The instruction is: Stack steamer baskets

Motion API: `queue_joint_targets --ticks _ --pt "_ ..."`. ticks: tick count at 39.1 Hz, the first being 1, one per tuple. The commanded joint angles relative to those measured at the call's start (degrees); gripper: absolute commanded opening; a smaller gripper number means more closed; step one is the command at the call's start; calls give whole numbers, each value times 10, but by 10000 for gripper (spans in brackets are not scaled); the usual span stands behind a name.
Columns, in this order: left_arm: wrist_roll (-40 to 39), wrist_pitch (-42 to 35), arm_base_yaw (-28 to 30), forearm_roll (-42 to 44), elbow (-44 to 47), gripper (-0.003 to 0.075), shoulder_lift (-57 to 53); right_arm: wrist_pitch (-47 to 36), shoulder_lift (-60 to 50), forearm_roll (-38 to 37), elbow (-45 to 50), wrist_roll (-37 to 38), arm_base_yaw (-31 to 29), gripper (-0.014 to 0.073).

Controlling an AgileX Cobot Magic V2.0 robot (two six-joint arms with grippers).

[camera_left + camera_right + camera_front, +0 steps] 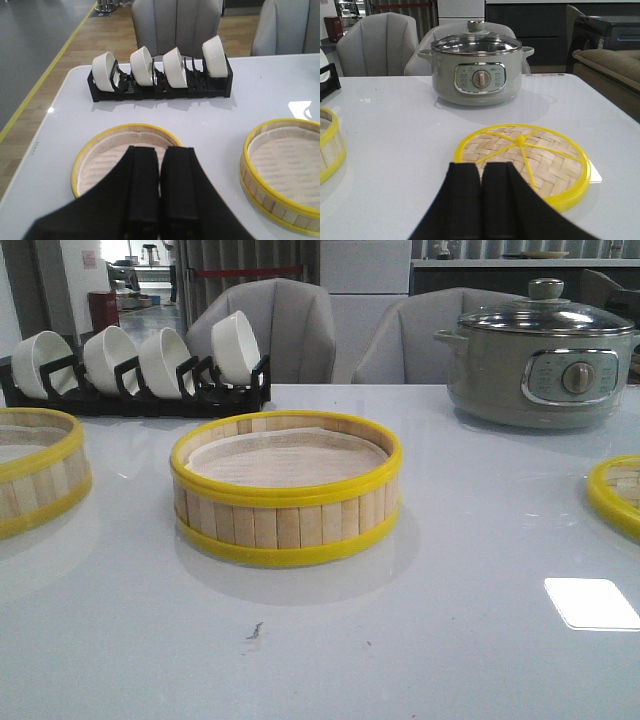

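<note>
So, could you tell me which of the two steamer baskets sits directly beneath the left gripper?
The left-hand steamer basket, in front of the bowl rack: the shut left gripper overlaps it, while the centre basket sits off to the side.

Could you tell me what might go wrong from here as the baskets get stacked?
1. The loose pale liner in the middle yellow-rimmed bamboo steamer basket could bunch when the left yellow-rimmed bamboo basket lands on it.
2. The black rack of white bowls stands close behind; a wide lift might knock it.
</note>
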Motion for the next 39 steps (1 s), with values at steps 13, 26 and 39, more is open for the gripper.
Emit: queue_joint_targets --ticks 13,26,39 --pt "4 34 -2 36 -114 85 87 -50 -11 2 -9 -6 0 46" --pt "4 -8 -2 30 -114 85 115 -50 -11 2 -9 -6 0 46" --pt "4 -16 -2 42 -114 85 115 -50 -11 2 -9 -6 0 46"
